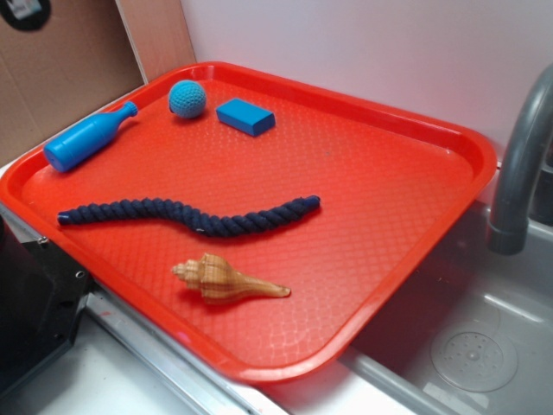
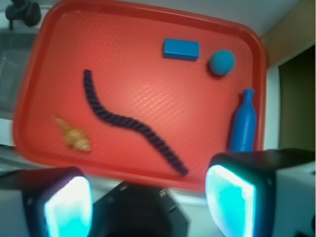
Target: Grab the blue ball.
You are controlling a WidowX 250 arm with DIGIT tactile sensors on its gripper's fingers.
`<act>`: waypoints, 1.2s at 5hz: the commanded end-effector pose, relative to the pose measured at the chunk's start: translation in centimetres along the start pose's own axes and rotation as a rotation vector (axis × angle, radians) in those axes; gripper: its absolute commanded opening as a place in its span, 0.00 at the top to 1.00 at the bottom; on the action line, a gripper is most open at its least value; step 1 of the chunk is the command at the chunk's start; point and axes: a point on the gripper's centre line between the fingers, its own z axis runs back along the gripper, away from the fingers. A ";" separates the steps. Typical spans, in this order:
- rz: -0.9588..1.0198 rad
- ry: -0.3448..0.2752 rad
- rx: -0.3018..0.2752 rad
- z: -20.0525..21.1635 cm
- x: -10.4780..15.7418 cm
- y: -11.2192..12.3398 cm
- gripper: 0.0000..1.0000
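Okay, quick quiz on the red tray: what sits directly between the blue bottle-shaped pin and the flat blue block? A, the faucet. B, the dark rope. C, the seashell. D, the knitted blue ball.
D: the knitted blue ball lies near the tray's far edge, with the blue bottle-shaped pin on one side and the flat blue block on the other; the hand is open, well away from it.

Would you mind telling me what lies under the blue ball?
The blue ball rests directly on the red tray, near its far corner. The contact patch beneath is hidden by the ball itself.
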 end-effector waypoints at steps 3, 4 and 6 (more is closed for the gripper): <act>-0.341 -0.086 0.048 -8.9 5.4 8.5 0.00; -0.374 -0.084 0.093 -11.1 6.7 9.9 0.00; -0.453 -0.095 0.107 -15.4 9.0 11.5 0.00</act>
